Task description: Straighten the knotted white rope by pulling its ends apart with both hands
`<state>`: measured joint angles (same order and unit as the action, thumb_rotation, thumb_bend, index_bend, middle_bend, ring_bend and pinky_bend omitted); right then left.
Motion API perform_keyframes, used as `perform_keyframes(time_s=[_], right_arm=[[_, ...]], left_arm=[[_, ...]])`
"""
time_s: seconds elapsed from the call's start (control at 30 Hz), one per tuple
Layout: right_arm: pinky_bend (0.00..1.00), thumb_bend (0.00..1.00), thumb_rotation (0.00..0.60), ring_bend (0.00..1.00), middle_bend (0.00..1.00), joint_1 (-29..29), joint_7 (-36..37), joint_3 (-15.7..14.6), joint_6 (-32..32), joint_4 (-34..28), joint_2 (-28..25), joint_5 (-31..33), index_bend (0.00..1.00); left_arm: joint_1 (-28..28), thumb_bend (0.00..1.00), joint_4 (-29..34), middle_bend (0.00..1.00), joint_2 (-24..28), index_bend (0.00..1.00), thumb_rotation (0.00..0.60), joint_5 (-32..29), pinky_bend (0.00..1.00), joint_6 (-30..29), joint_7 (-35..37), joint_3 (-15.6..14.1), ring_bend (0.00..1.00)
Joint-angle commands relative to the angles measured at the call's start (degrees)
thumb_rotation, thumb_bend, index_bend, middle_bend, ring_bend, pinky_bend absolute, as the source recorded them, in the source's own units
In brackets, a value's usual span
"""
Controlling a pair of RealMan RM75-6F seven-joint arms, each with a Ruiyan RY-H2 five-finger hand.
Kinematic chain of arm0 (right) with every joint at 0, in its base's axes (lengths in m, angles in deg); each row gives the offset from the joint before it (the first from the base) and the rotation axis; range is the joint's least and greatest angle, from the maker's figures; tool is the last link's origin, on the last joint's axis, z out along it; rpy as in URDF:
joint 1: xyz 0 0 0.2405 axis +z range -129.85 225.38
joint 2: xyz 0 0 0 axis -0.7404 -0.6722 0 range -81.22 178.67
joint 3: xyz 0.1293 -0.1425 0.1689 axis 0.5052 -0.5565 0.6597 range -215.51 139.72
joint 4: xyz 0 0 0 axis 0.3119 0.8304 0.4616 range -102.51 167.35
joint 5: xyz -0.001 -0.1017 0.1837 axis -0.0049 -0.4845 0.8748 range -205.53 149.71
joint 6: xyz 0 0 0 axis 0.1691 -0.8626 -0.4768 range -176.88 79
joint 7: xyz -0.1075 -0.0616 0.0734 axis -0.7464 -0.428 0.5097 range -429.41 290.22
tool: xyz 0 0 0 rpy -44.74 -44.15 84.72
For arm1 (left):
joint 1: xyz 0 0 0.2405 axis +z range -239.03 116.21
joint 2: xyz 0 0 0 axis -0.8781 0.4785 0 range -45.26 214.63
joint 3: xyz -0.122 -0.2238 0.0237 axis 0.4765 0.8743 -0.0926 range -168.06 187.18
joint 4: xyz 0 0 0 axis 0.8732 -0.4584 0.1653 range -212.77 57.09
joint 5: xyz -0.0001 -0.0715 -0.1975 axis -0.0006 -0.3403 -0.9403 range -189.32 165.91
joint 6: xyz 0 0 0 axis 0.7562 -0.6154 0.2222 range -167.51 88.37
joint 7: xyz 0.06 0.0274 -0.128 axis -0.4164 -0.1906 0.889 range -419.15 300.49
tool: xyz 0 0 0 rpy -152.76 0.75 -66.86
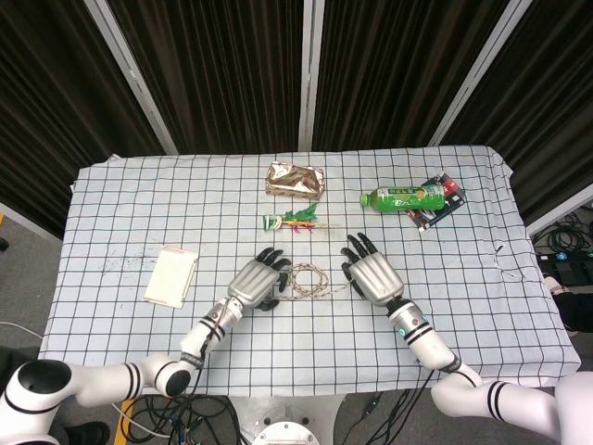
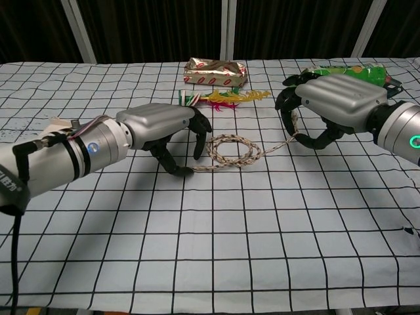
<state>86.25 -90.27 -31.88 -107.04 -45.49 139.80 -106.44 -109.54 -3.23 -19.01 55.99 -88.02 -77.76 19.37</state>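
Right hand (image 2: 331,105) pinches one end of the rope (image 2: 233,149), lifted off the table (image 2: 197,262). Left hand (image 2: 164,128), fingers curled down, thumb touching the other end — whether it grips yet cannot be told. The rope lies mid-table, nearer the front edge, its middle coiled in a loop. Judged progress: ends reached, pull not yet made — loop remains to be drawn out.

Bare cloth (image 2: 216,223) below; toy (image 2: 223,98) just behind.
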Motion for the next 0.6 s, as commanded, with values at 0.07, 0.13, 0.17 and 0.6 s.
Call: perform_keyframes(time_s=[0.07, 0.13, 0.17, 0.6], right_arm=[[0.00, 0.50, 0.600, 0.00, 0.22, 0.06, 0.21, 0.00, 0.09, 0.11, 0.12, -0.01, 0.66], [0.00, 0.50, 0.600, 0.00, 0.22, 0.09, 0.22, -0.01, 0.08, 0.25, 0.20, -0.07, 0.66], [0.00, 0.50, 0.600, 0.00, 0.22, 0.10, 0.25, 0.00, 0.13, 0.26, 0.19, -0.01, 0.66], [0.00, 0.51, 0.600, 0.00, 0.22, 0.23, 0.38, 0.08, 0.29, 0.79, 0.46, 0.12, 0.66]], left_arm=[[-0.22, 0.25, -0.30, 0.11, -0.32, 0.52, 0.579, -0.05, 0.00, -0.10, -0.59, -0.29, 0.00], [-0.28, 0.26, -0.14, 0.11, -0.25, 0.53, 0.575, -0.21, 0.00, -0.15, -0.83, -0.34, 0.00], [-0.24, 0.26, -0.12, 0.11, -0.30, 0.53, 0.571, -0.12, 0.00, -0.42, -0.88, -0.35, 0.00], [-0.58, 0.31, -1.12, 0.11, -1.03, 0.55, 0.449, -0.29, 0.00, -0.47, -1.65, -1.01, 0.00]])
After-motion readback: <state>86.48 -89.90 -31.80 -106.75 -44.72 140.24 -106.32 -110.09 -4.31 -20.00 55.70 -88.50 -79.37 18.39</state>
